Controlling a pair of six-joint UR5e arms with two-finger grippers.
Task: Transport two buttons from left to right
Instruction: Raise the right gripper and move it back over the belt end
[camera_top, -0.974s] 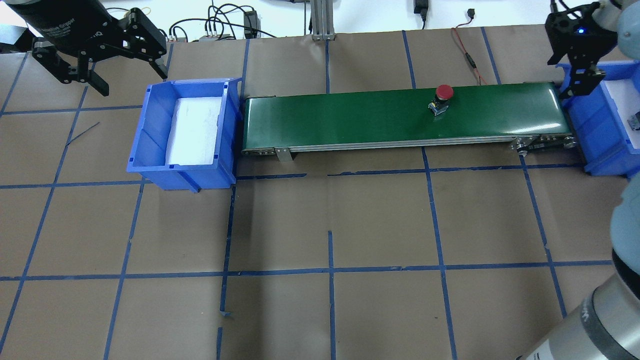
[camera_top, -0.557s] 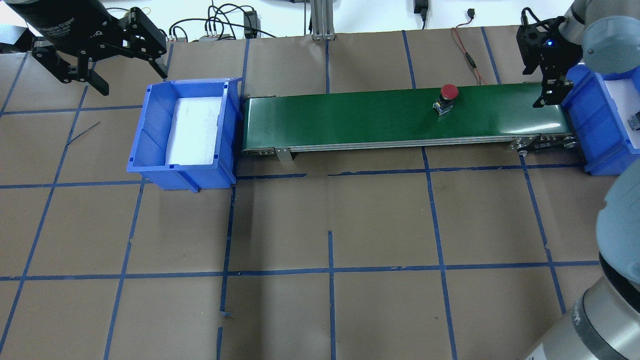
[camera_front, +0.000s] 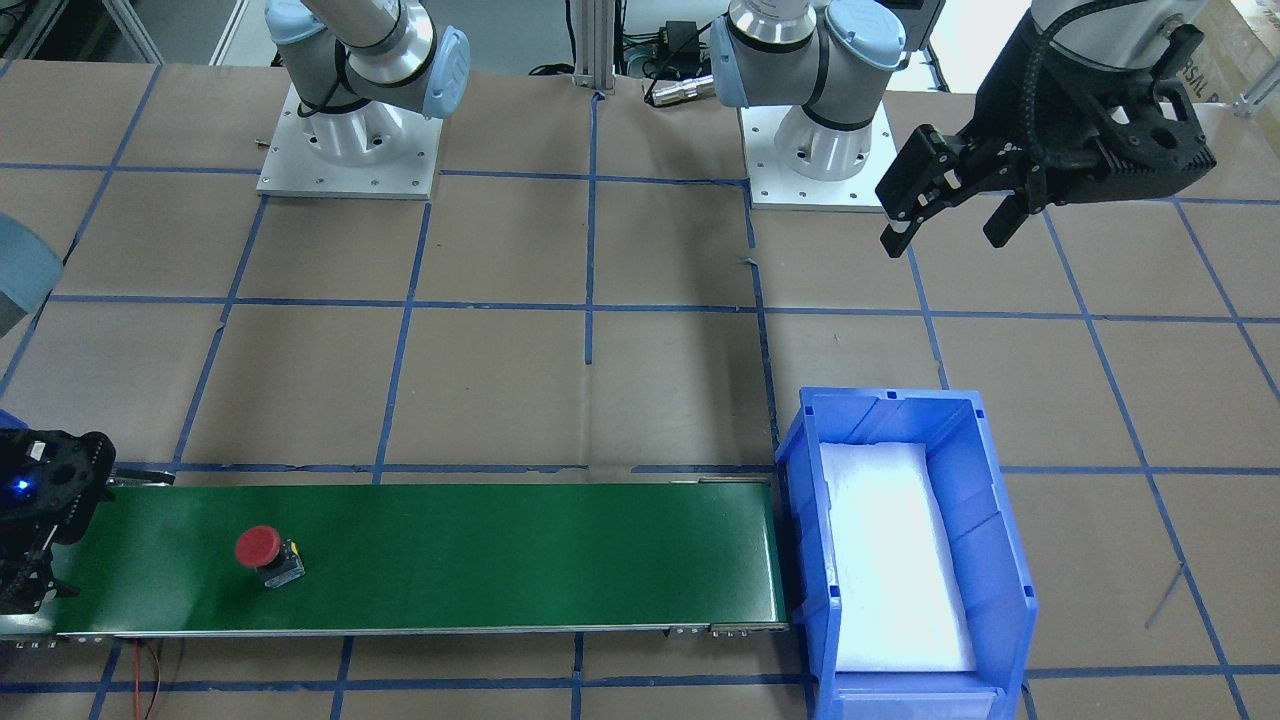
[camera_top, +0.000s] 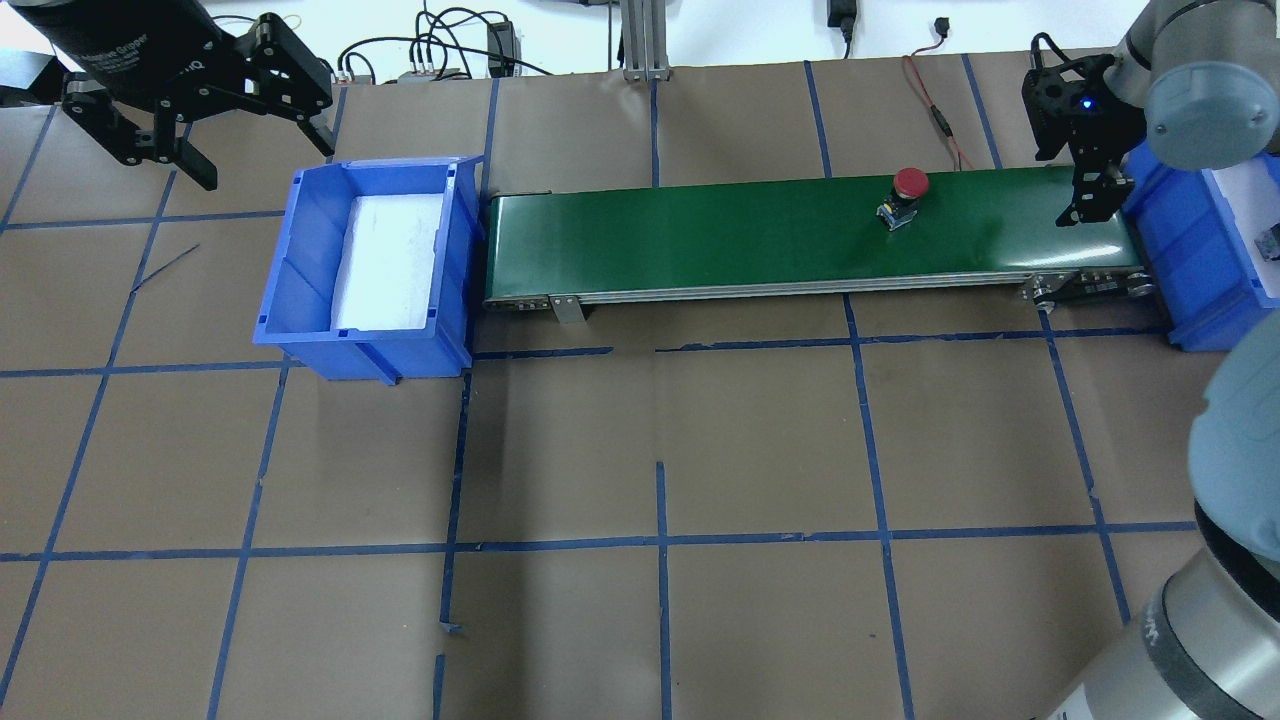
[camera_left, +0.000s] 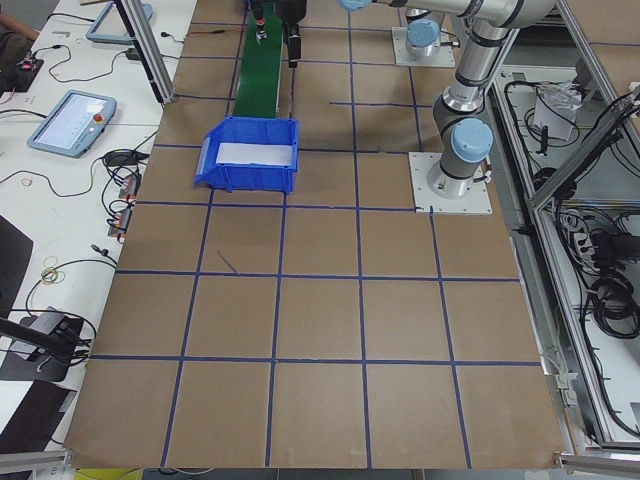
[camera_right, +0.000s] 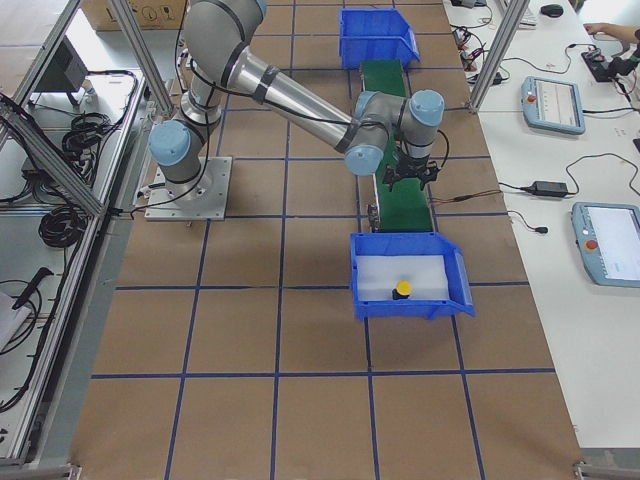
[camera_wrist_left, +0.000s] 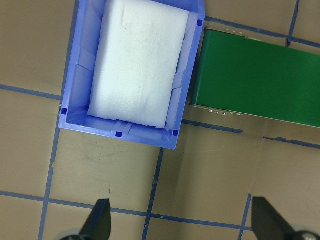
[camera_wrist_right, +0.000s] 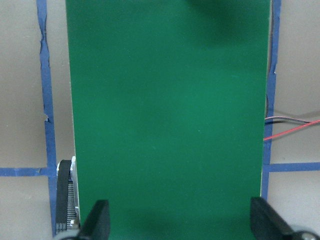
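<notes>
Your left arm rises steeply from its base. Its wrist carries the left gripper high and pointing almost straight down. You will find the jaws spread wide with nothing between them.

Your right arm is stretched out long from its base, then turns down through the wrist joints. The right gripper sits low and points straight down, a blue light lit on its body. The jaws are wide apart and hold nothing.

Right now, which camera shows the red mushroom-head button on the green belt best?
The exterior front-facing view: the red mushroom-head button lies unobstructed on the green conveyor belt, cap and dark body both clear. The overhead view shows it too, smaller. Both wrist views miss it; the side views are too distant to tell.
</notes>
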